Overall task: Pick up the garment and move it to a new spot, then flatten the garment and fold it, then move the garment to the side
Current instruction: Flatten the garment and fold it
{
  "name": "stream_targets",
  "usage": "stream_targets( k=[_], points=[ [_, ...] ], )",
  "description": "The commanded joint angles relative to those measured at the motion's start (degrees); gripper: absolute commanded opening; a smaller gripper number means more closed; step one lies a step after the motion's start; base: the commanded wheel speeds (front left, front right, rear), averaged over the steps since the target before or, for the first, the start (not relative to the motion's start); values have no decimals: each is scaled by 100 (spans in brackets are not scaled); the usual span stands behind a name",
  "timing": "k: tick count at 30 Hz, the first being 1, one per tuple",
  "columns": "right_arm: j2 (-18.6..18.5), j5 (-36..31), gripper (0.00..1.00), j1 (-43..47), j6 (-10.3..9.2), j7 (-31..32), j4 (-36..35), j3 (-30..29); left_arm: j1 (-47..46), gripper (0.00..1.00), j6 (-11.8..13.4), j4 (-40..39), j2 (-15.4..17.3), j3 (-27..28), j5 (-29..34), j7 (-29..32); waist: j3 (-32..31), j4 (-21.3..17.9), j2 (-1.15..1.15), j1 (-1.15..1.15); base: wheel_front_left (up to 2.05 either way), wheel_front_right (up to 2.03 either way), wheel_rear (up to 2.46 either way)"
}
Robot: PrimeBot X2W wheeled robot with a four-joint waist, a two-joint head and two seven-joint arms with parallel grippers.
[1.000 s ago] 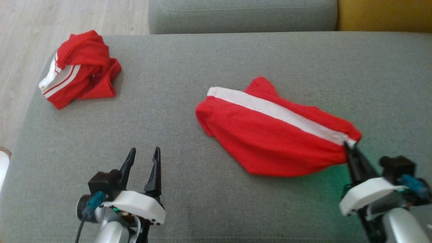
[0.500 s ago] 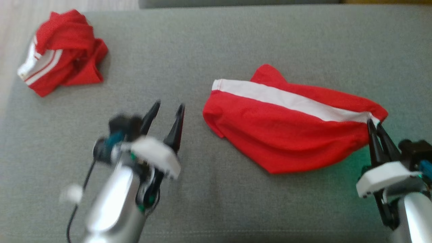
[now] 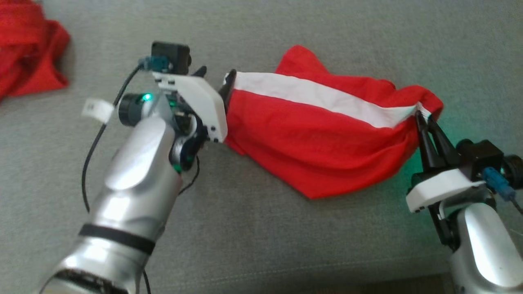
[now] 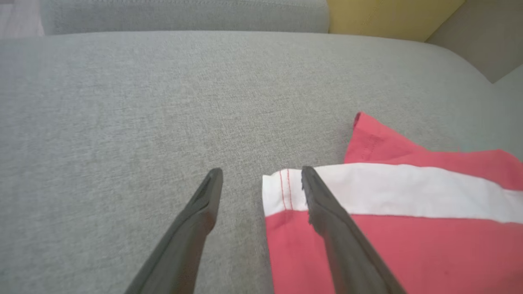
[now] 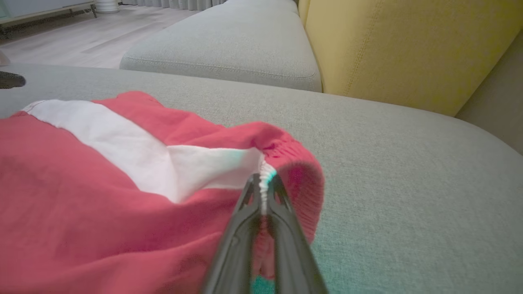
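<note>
- Nearest in the head view, the right claw (image 3: 419,116) is clenched on the gathered end of the red garment (image 3: 318,147). That end is drawn up into a small peak off the grey sofa seat (image 3: 286,245).
- The right wrist view adds what the head view blurs. The right claw (image 5: 261,179) has both fingers pressed together on the puckered, elasticated rim of the garment (image 5: 81,183), just where the white stripe (image 5: 122,139) ends.
- Further along, the left claw (image 3: 216,74) stands released at the garment's opposite end, beside the stripe's stitched hem.
- The left wrist view settles the alignment. The left claw (image 4: 261,173) straddles the hemmed corner of the white stripe (image 4: 400,192), one finger over the cloth and the other over bare seat. Whether either finger touches the fabric I cannot tell.
- The step in hand looks like flattening: one end is pinched and the second grasp is not yet made.
- The next move calls for lowering the left claw and closing it on that hem corner. The two ends can then be drawn apart to take out the slack and the folds along the lower edge.
- Far left in the head view, a second red garment (image 3: 28,61) lies bunched, well apart.
- Farthest off, the right wrist view shows a yellow cushion (image 5: 408,49) and a wooden floor (image 5: 73,36).
</note>
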Motion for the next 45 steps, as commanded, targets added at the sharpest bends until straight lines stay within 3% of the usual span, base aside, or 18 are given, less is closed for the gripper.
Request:
stream_targets(
  k=[1,10,11,13,14,16,18,32,39,45],
  points=[
    [-23,-9,0,-135,42,-91,-143,145,-270,100,42,-81,92,86,3,59,119,-121,0,-1,0,0,0],
    [18,-5,0,-234,42,-187,-25,218,-661,100,77,377,91,-255,-158,428,198,-195,0,-1,0,0,0],
    [22,-4,0,-235,42,-192,-18,218,-673,95,69,402,91,-310,-160,479,196,-194,0,-1,0,0,0],
    [28,-3,0,-240,42,-198,-10,223,-689,74,49,403,91,-381,-197,527,193,-191,0,-1,0,0,0],
    [28,-2,0,-243,42,-202,-8,224,-697,49,40,393,91,-409,-223,535,191,-189,0,-1,0,0,0],
    [30,-2,0,-254,42,-211,-4,223,-711,32,10,357,91,-467,-259,509,184,-183,0,-1,0,0,0],
    [40,-4,0,-265,42,-220,-3,225,-718,0,6,338,91,-506,-290,466,175,-178,0,-1,0,0,0],
    [22,296,0,-323,42,-396,-440,146,-329,0,-30,-313,150,-164,-651,-983,-308,21,0,-1,0,0,0],
    [-145,482,0,-241,42,-193,-1161,254,411,0,105,-1251,388,173,-877,-1507,-814,163,0,-1,0,0,0],
    [-289,682,0,-18,42,140,-2111,345,1275,0,435,-2689,666,478,-1013,-1739,-1312,304,0,-1,0,0,0]
  ],
)
